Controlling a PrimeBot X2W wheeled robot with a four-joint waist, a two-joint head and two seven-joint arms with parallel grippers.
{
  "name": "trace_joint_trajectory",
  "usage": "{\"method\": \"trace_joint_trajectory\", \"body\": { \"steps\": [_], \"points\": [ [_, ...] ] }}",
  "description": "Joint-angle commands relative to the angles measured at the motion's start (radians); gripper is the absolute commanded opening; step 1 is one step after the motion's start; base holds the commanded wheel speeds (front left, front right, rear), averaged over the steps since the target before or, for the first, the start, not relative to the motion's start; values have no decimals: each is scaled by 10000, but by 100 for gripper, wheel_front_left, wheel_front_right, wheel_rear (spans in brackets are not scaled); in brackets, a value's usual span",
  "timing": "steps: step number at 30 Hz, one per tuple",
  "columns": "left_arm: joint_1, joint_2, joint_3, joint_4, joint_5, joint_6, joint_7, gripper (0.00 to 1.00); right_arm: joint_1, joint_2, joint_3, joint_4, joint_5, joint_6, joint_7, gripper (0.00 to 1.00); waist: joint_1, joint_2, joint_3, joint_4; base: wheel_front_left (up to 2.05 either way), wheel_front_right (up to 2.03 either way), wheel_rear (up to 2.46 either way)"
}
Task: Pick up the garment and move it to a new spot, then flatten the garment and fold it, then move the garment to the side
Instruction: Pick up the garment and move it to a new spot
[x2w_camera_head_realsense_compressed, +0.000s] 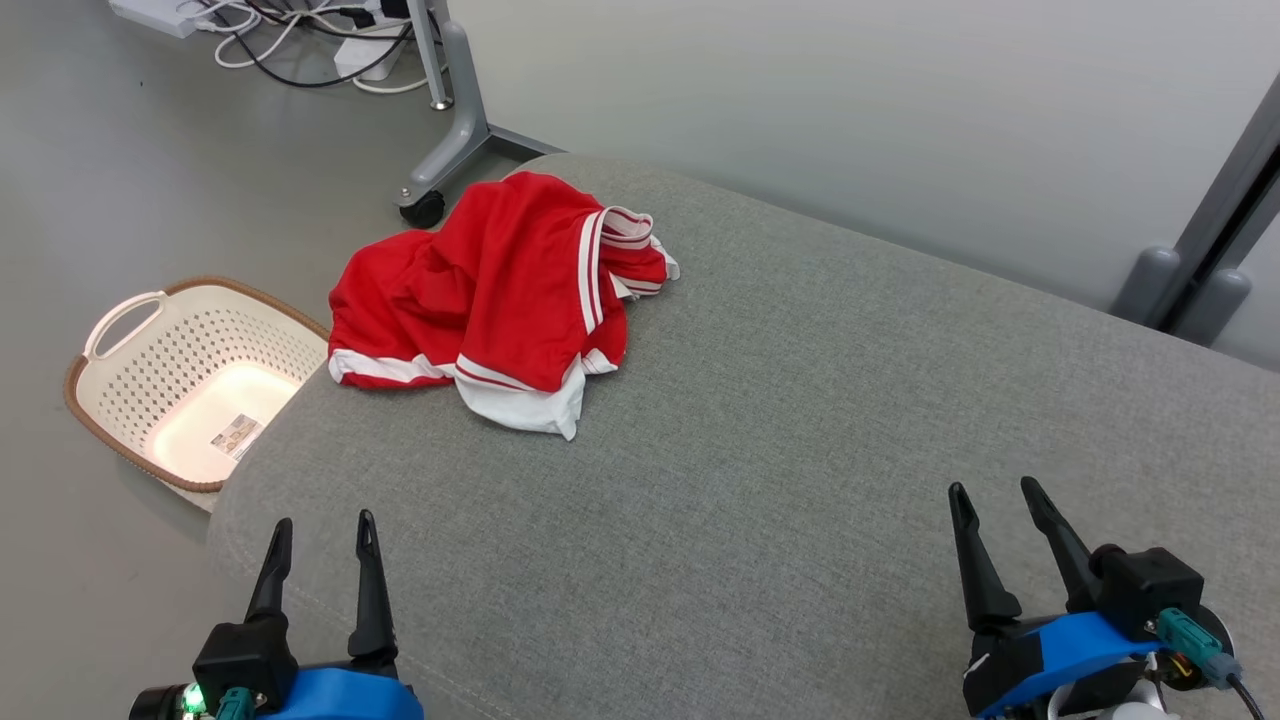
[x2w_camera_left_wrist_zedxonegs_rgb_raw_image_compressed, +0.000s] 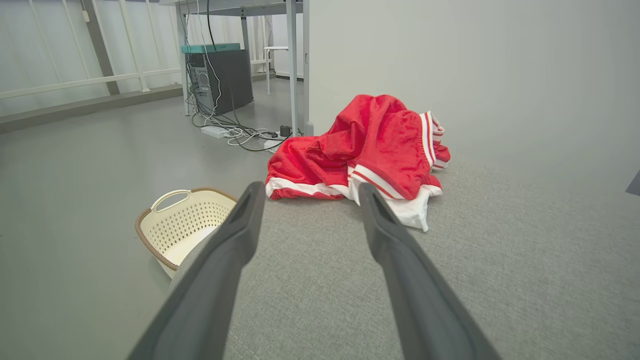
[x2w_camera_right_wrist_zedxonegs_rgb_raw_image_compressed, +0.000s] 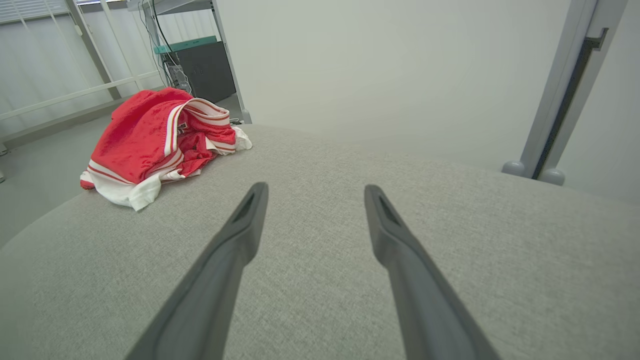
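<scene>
Garment, red with white stripes and a white hem, is seen crumpled in a loose heap at the far left corner of the gray cushion, with its left part reaching that corner's edge. It is touched by neither end effector.

On the floor beside the cushion's left edge, a cream perforated basket with a brown rim is placed upright. The near left corner of the cushion is occupied by the left end effector, whose two dark fingers are spread apart with nothing between them. In the left wrist view the same fingers are pointed toward the garment, with the basket seen to their left.

Beyond the cushion's far left corner, a gray wheeled leg and a tangle of cables can be seen on the floor.

Over the near right part of the cushion, the right end effector is held with its fingers likewise spread and nothing gripped, well apart from the garment. In the right wrist view the garment is found at the far left, and bare cushion is seen between the fingers.
</scene>
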Motion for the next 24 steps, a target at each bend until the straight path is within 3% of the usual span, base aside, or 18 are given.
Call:
{"method": "trace_joint_trajectory", "body": {
  "steps": [1, 8, 14, 18, 24],
  "points": [
    [172, -10, 101, -148, -40, 79, -56, 100, -157, -55, 54, -19, -99, 3, 66, 100, -1, 0, 185, 140, 0, 0, 0],
    [265, -57, 142, -331, -47, 153, -84, 100, -306, -51, 87, 93, -159, 4, 95, 100, -1, 0, 267, 158, 0, 0, 0],
    [-349, 2, 164, -612, -318, -157, 40, 100, -217, -52, -43, 90, -90, 3, 30, 100, -1, 0, 292, 135, 0, 0, 0],
    [-1394, 277, 341, -1257, -871, -614, 971, 100, -56, -51, -238, -50, -124, 4, 5, 100, -1, 0, 380, 123, 0, 0, 0],
    [-3813, 1305, 778, -1369, -1573, -1145, 3288, 100, -12, -60, -403, -442, -265, 3, 168, 100, -1, 0, 874, -274, 0, 0, 0]
  ]
}}
